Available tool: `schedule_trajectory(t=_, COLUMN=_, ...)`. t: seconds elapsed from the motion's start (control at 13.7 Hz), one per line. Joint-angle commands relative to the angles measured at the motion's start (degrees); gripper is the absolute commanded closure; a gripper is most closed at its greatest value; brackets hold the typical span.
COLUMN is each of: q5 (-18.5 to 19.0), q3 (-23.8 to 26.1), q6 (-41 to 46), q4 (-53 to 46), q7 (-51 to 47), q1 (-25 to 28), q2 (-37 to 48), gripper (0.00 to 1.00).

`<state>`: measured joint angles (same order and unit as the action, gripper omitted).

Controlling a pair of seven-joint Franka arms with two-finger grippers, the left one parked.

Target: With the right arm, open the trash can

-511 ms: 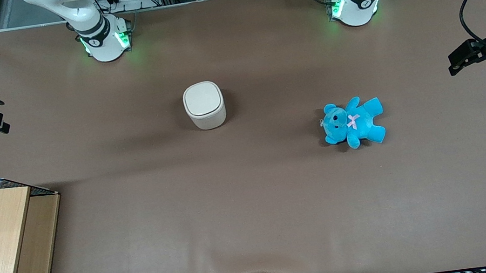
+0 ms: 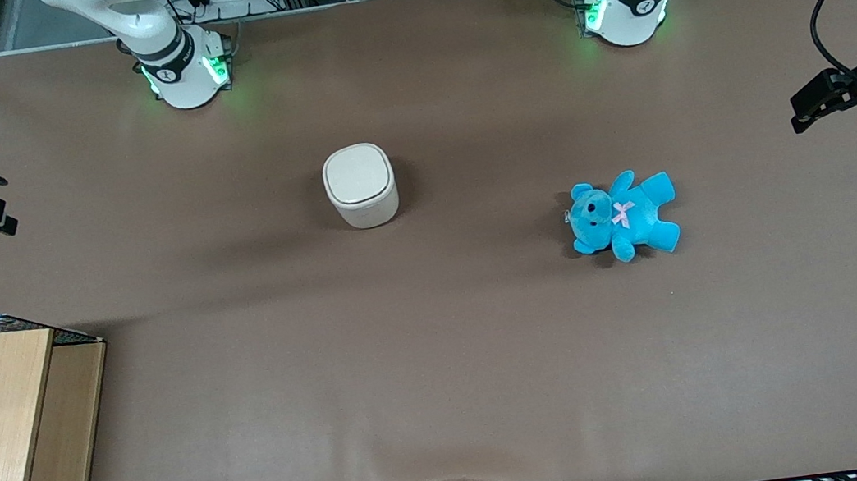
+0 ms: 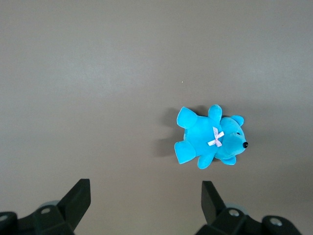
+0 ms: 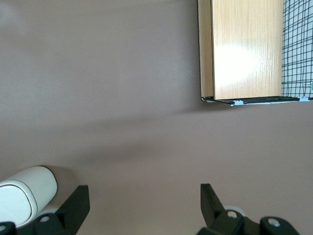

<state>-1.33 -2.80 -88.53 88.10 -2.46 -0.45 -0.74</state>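
The claw [image 4: 142, 205] is hanging high over the bare brown desk [image 2: 446, 371], well apart from the trash can [image 2: 360, 186], with its two black fingers [image 4: 76, 203] spread wide and gripping nothing. The trash can is sitting upright near the middle of the desk, nearer the working arm's base [image 2: 183, 74] than the front camera, its flat lid lying fully closed. The likely trouble ahead is the lid: it is lying flush with the body and showing only a thin seam, so a finger coming down on the flat top rather than catching the edge would probably just be pressing it shut, or be sliding the light-looking can across the cloth or tipping it. Which edge is carrying the hinge cannot be told, and lifting there would be working against it. The right arm is reaching out from its base toward its own end of the desk, pointing the wrist straight down. The wooden box [image 4: 242, 49] with wire mesh and the blue teddy bear [image 2: 622, 216] are lying well clear.
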Motion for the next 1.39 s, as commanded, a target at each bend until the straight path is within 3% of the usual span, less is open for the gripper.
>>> schedule_trajectory(t=0.0, q5=0.54, q3=-0.54, q6=0.47, q4=-1.0, q7=0.26, q1=0.62, q2=-1.02, gripper=0.0)
schedule_trajectory(t=0.66, q5=-0.43, q3=-0.18, q6=2.49, q4=-0.3, q7=-1.14, q1=3.78, q2=-0.93, gripper=0.0)
schedule_trajectory(t=1.1, q5=-2.71, q3=0.26, q6=4.33, q4=1.54, q7=-8.07, q1=10.63, q2=-0.93, gripper=0.58)
schedule_trajectory(t=1.31, q5=-3.94, q3=3.14, q6=4.07, q4=3.56, q7=-13.08, q1=12.05, q2=-0.85, gripper=0.81)
